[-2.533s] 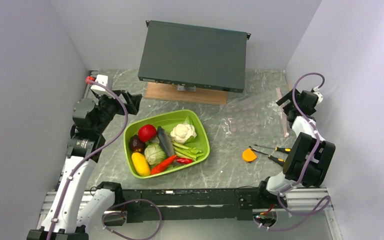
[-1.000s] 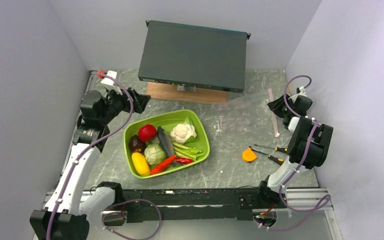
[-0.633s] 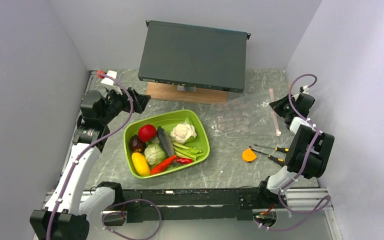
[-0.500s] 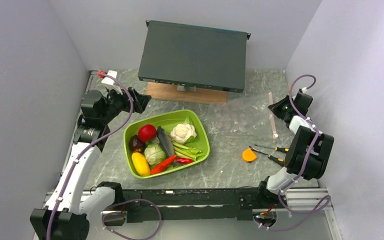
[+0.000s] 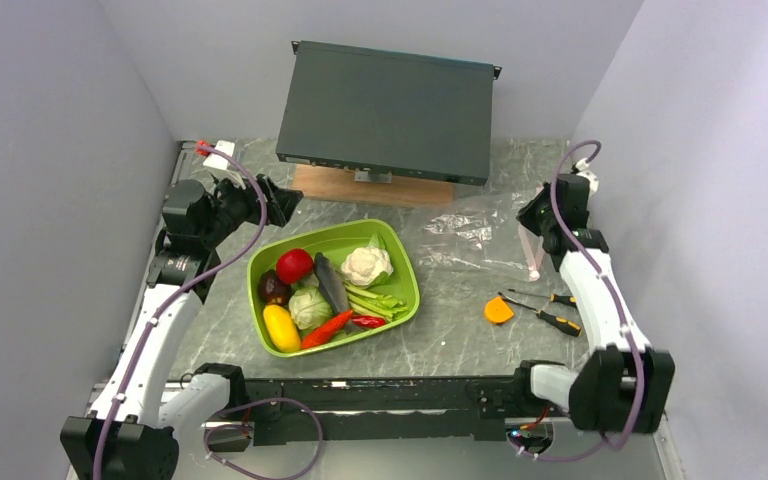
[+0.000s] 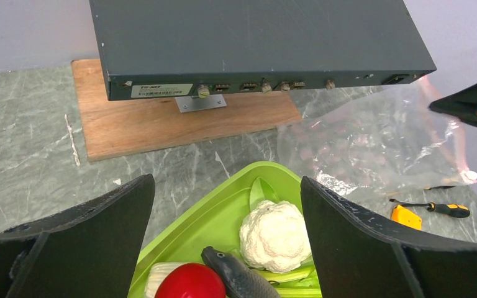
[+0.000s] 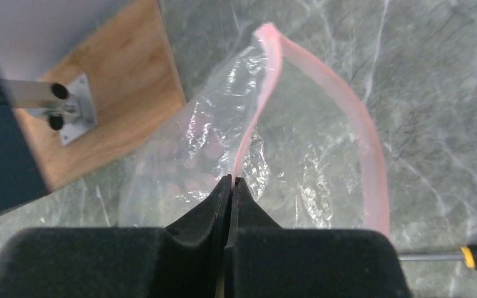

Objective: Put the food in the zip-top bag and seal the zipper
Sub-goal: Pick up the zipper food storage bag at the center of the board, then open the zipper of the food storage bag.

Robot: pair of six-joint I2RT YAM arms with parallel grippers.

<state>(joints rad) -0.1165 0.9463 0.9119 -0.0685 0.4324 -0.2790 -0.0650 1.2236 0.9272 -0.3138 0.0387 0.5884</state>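
Observation:
The food lies in a lime-green tray (image 5: 252,290): red tomato (image 5: 294,265), white cauliflower (image 5: 365,265), grey fish (image 5: 330,282), pale cabbage (image 5: 309,307), yellow fruit (image 5: 280,327), red chilli (image 5: 328,328), purple bulb (image 5: 271,288) and green stalks (image 5: 375,300). My right gripper (image 7: 230,180) is shut on the pink zipper (image 7: 372,155) of the clear zip-top bag (image 5: 470,235). It holds that edge off the table, and the strip bows into a loop. My left gripper (image 6: 223,186) hovers open above the tray's far left corner, with the cauliflower (image 6: 275,234) between its fingers in the left wrist view.
A dark grey box (image 5: 385,110) is held up above a wooden board (image 5: 370,187) by a metal post at the back. Two screwdrivers (image 5: 540,310) and a small orange object (image 5: 499,311) lie right of the tray, in front of the bag. Walls close in on both sides.
My right gripper has shut on the bag's zipper edge, then moved left and lifted it, crumpling the bag. The right arm has risen. My left gripper has barely moved over the last second.

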